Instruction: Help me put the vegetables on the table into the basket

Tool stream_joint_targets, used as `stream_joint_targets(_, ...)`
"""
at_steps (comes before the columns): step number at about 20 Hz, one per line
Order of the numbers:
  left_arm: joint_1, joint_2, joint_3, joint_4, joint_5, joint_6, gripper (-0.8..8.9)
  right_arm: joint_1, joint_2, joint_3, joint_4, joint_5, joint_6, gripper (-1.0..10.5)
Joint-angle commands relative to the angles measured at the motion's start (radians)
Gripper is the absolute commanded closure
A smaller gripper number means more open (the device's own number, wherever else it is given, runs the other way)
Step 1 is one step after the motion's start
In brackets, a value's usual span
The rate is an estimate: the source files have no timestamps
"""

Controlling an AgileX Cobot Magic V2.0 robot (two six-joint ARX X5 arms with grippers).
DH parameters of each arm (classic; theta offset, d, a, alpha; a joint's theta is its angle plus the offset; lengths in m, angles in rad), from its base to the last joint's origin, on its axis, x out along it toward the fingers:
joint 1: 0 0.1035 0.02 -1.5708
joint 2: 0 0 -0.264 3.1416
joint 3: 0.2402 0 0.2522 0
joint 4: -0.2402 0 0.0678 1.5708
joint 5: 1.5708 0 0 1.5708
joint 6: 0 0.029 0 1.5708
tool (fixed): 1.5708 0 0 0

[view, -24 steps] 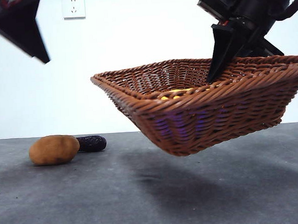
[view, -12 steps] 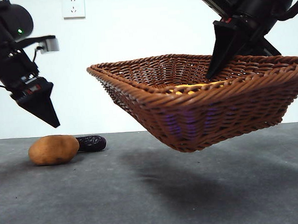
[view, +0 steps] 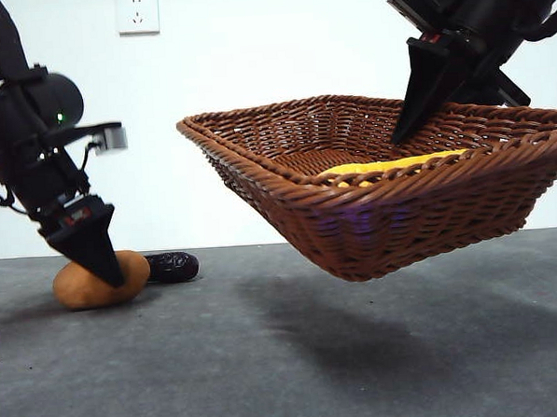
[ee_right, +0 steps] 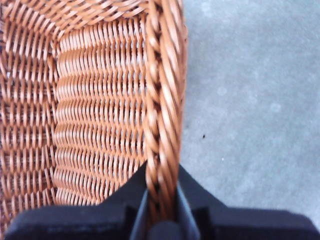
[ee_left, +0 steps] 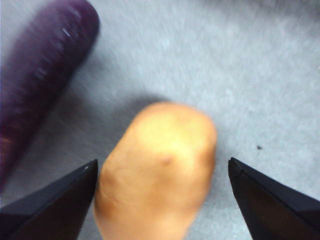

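My right gripper [view: 421, 108] is shut on the rim of the wicker basket [view: 399, 188] and holds it tilted in the air above the table [view: 286, 357]; its jaws pinch the braided rim [ee_right: 161, 125]. The yellow corn [view: 388, 168] lies inside the basket. My left gripper [view: 99, 265] is open, low over the potato [view: 77, 284], with a jaw on each side of the potato [ee_left: 157, 165] in the left wrist view. The dark-purple eggplant [view: 172, 265] lies on the table just behind the potato and shows beside it in the left wrist view [ee_left: 40, 85].
A white wall with a power socket [view: 137, 12] stands behind the table. The basket's shadow falls on the grey table under it.
My left gripper has come down from the upper left until its open jaws straddle the potato. The basket has tilted a little and the corn shows more inside it.
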Motion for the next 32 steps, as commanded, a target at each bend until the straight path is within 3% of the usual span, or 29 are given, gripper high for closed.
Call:
stream_joint_targets(1, 0.0, 0.024, -0.003, 0.012, 0.006, -0.023, 4.49, 0.002, 0.004, -0.006, 0.018, -0.014, 0.007, 9.6)
stream_joint_targets(4, 0.0, 0.024, -0.002, 0.031, 0.006, -0.088, 7.8, 0.002, 0.004, -0.006, 0.016, -0.011, 0.007, 9.6)
stream_joint_targets(5, 0.0, 0.024, -0.002, 0.028, 0.006, -0.116, 8.23, 0.002, 0.004, -0.006, 0.014, -0.011, 0.007, 9.6)
stream_joint_targets(9, 0.0, -0.014, -0.002, -0.044, 0.006, -0.126, 8.2, 0.002, 0.004, -0.006, 0.007, 0.001, 0.008, 9.6)
stream_joint_targets(12, 0.001, -0.161, -0.002, -0.074, 0.008, -0.145, 8.2, 0.002, 0.004, -0.006, -0.016, 0.042, 0.008, 9.6)
stream_joint_targets(16, -0.01, -0.451, -0.002, -0.177, 0.15, -0.21, 8.19, 0.003, 0.006, -0.006, -0.017, 0.051, 0.013, 9.6)
stream_joint_targets(21, -0.22, -0.688, -0.002, -0.27, 0.148, -0.251, 8.19, 0.018, 0.026, -0.007, -0.014, 0.048, 0.063, 9.6)
stream_joint_targets(27, -0.517, -0.615, -0.002, -0.207, 0.056, -0.351, 8.19, 0.126, 0.08, -0.008, 0.015, 0.05, 0.117, 9.6)
stream_joint_targets(32, -0.603, -0.409, -0.002, -0.197, 0.001, -0.37, 8.19, 0.143, 0.084, -0.008, 0.047, 0.056, 0.143, 9.6)
